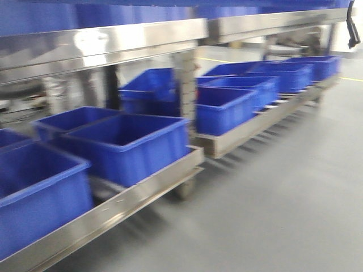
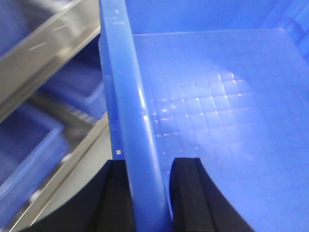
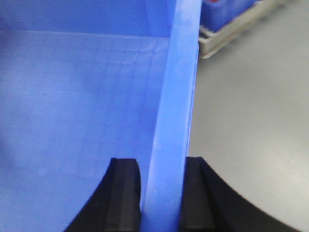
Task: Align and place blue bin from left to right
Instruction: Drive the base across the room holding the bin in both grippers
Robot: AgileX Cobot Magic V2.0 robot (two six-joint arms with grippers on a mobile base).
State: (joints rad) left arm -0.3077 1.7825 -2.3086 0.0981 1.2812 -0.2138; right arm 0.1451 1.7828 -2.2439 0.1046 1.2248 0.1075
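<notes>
Left wrist view, from the left: blurred darker bins (image 2: 24, 159) sit on a steel rack (image 2: 43, 53) whose rails run diagonally; just right of them rises the thick rim of the blue bin (image 2: 217, 111), running from the top edge down to the bottom edge; the left gripper (image 2: 148, 166) straddles that rim, one black finger (image 2: 116, 193) outside the wall and the other inside, jaws closed to the rim's width and pressed against both faces; right of the rim lies the bin's pale floor with a moulded grid pattern and glare.

Front view, from the left (blurred): a near bin (image 1: 34, 192) cut off by the frame edge; two more bins (image 1: 127, 144) side by side on the lower shelf rail (image 1: 113, 209); a steel post; a further row of bins (image 1: 224, 107) receding to the right on a second rack; grey floor (image 1: 272, 187) with a yellow line (image 1: 351, 79) at far right; a dark object (image 1: 354, 28) at the upper right corner, too blurred to identify; the held bin cannot be picked out with certainty here.

Right wrist view, from the left: the bin's gridded floor (image 3: 82, 96); its far wall rim, vertical in frame; the right gripper (image 3: 162, 166) clamped over that rim, one finger (image 3: 125, 193) inside and one outside, jaws narrowed onto the wall; grey floor beyond, and a rack end at the upper right.
</notes>
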